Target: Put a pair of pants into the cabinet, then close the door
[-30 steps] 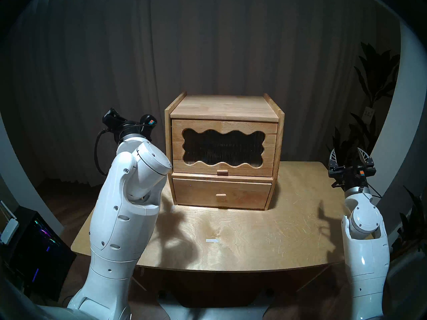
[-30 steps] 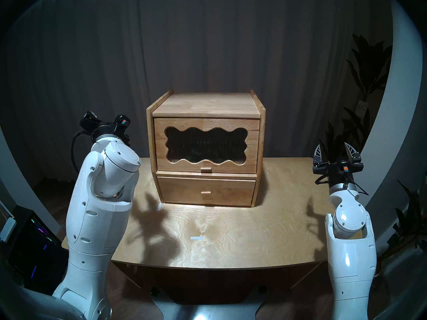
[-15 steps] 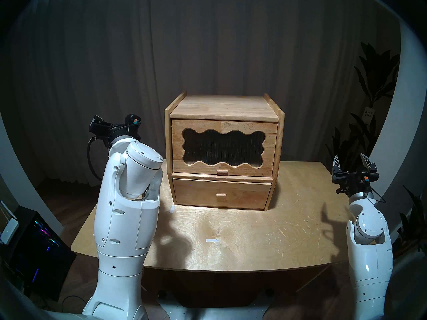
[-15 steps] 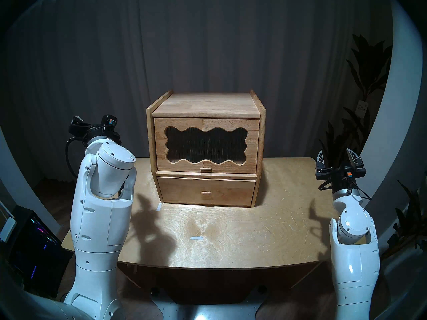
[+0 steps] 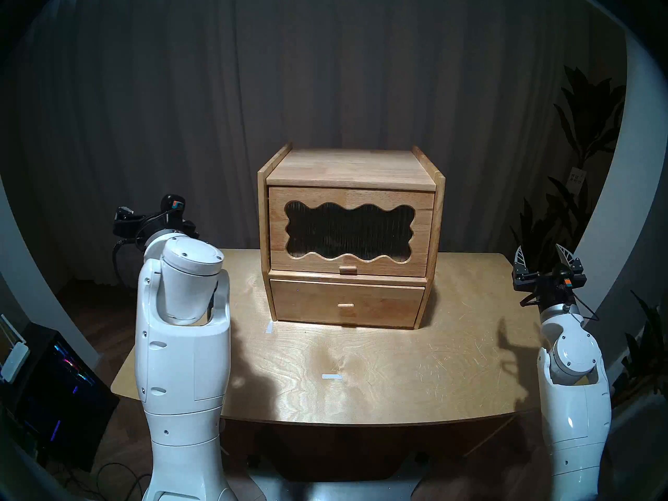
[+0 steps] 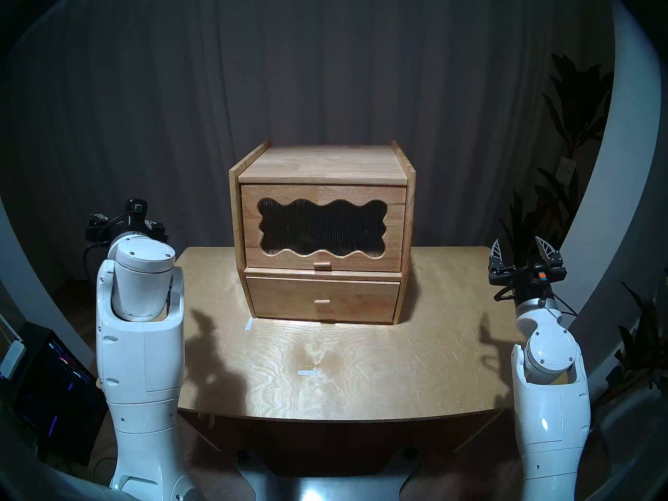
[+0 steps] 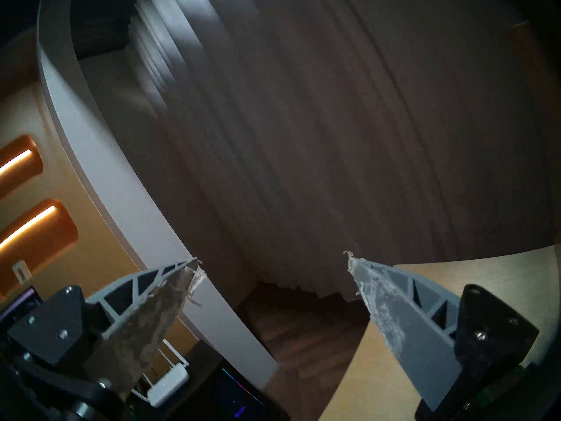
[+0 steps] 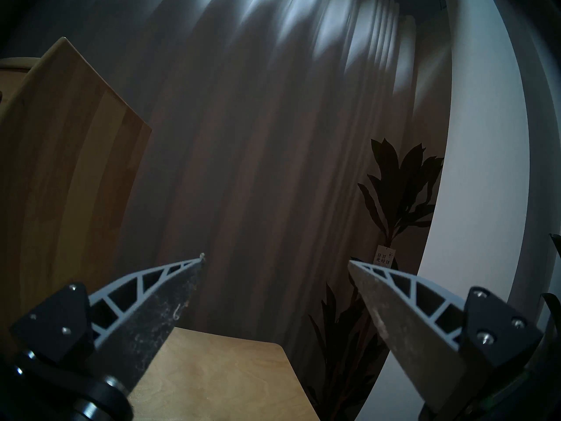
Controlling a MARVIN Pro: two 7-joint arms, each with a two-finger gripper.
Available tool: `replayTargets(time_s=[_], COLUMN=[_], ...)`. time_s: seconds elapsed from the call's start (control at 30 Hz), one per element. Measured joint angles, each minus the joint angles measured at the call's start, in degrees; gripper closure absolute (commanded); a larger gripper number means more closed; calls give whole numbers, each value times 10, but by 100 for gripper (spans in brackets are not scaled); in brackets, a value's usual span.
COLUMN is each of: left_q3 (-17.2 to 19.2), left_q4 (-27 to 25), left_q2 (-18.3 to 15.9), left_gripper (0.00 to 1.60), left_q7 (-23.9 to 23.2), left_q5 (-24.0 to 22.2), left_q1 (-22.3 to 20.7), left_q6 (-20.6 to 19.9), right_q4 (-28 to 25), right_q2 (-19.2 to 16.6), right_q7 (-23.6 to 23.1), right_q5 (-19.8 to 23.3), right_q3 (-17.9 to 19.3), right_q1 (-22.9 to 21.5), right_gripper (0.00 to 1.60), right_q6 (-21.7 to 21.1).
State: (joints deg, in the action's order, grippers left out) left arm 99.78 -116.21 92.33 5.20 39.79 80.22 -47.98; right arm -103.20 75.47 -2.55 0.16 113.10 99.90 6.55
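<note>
The table point(image 5: 379, 373) carries the cabinet point(image 5: 349, 167) at its far middle, the door point(image 5: 423, 207) flush shut. The right pincer point(image 5: 542, 252) hangs spread and empty, well right of it; the left pincer point(image 7: 273, 261), likewise spread, points away far left

Both white arms rise bent at the elbow. The left hand point(image 7: 273, 270) points away with its two fingers spread wide and nothing between them. The right hand point(image 5: 544, 252) points away, its fingers likewise parted and empty.
</note>
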Motion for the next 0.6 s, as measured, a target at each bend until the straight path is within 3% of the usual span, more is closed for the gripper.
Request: replayTargets(time_s=[0.37, 0.6], left_q3=[121, 143], left_q4=[52, 82], left_q2=[14, 23], left_gripper=[0, 0], left_q7=[-110, -175], left_q5=[-162, -255], left_q1=[-17, -43], left_q6=[2, 11], right_q4=[14, 20], right_q2=[-3, -2], right_q7=[3, -2], right_q5=[9, 18], right_q3=[11, -3], right_q1=[-7, -13], right_gripper=[0, 0], right_q6=[0, 0])
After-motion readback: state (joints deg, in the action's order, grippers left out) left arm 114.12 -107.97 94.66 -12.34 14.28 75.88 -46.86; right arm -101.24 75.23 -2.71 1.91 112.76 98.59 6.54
